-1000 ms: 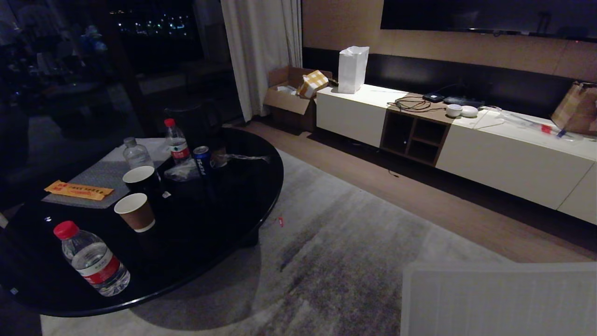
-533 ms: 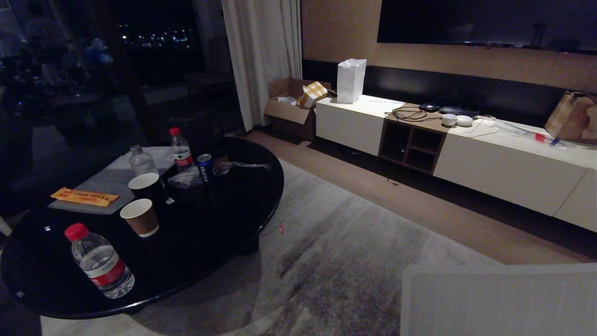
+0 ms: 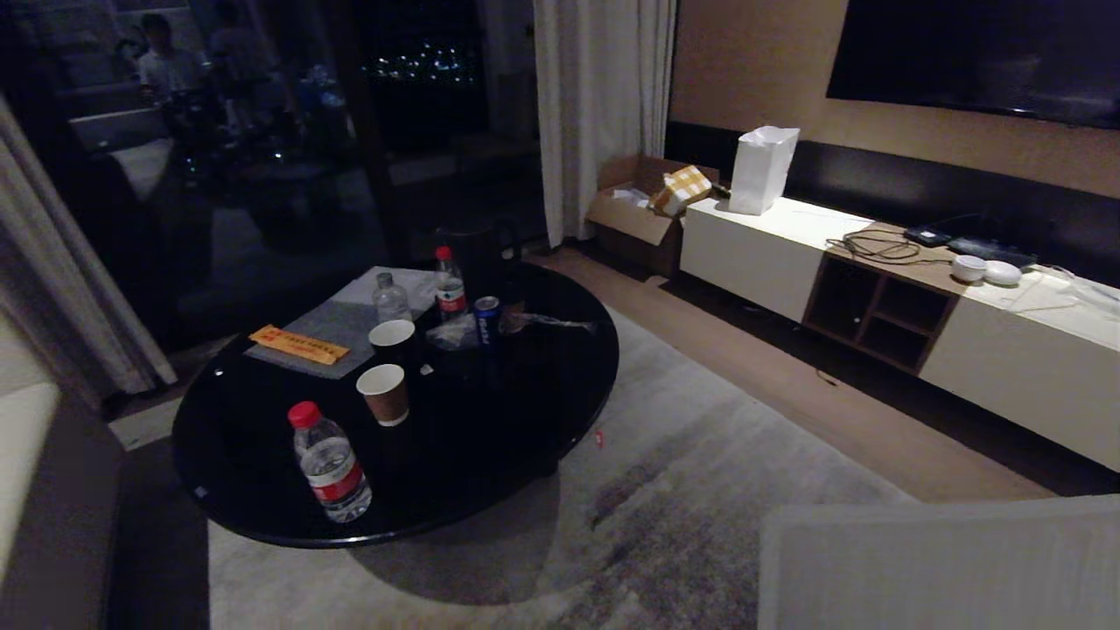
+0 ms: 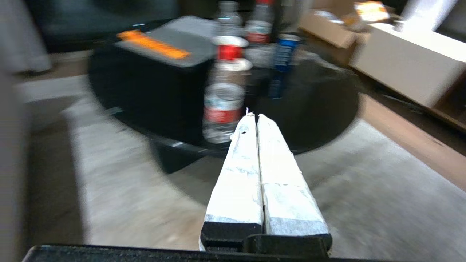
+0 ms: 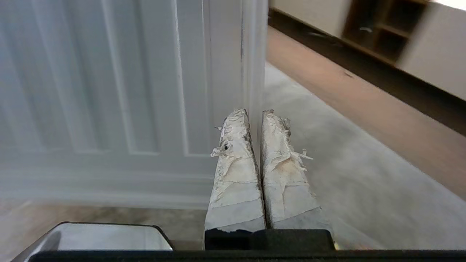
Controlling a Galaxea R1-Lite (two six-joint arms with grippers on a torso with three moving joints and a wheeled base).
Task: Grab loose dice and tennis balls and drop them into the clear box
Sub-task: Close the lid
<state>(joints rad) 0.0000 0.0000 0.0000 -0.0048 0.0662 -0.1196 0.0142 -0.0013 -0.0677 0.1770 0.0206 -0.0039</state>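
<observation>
Fingers of the left gripper point(image 4: 253, 115) are clenched together on nothing, and the right gripper point(image 5: 255, 111) is clenched and empty too. Neither arm appears in the head view. Only the right wrist view shows the clear box's ribbed whitish lid point(image 5: 123, 83) up close, just beside the right gripper; the head view catches its edge point(image 3: 936, 560) at the lower right. No dice or tennis balls are in sight. On the round black bench point(image 3: 525, 420) stand three bottles, two cups and one can.
</observation>
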